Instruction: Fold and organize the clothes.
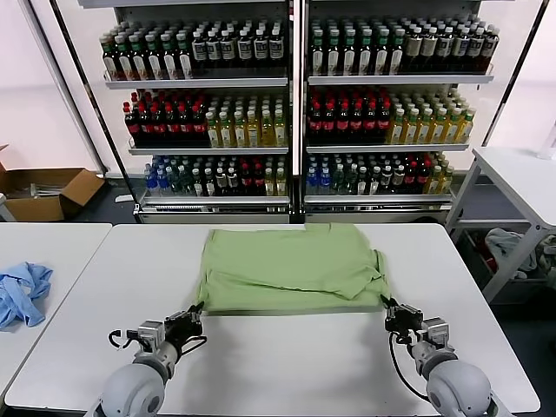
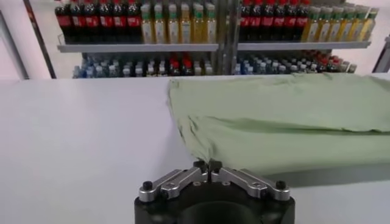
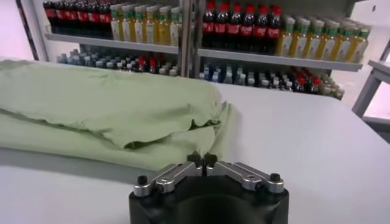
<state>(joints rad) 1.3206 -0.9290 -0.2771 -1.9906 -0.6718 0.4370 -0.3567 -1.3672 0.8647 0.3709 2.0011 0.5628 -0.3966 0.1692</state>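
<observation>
Polo shirt [image 1: 291,265] light green, folded, lying mid-worktop [image 1: 287,365]. Left gripper [image 1: 196,310] jaws pinched on near left corner; right gripper [image 1: 388,306] jaws pinched on near right corner.

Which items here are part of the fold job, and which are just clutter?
In the job:
- green shirt, lying folded over on the white table
- left gripper, shut at the shirt's near left corner
- right gripper, shut at its near right corner

Lying about:
- light blue garment on the side table
- cardboard box on the floor
- bottle shelves behind
</observation>
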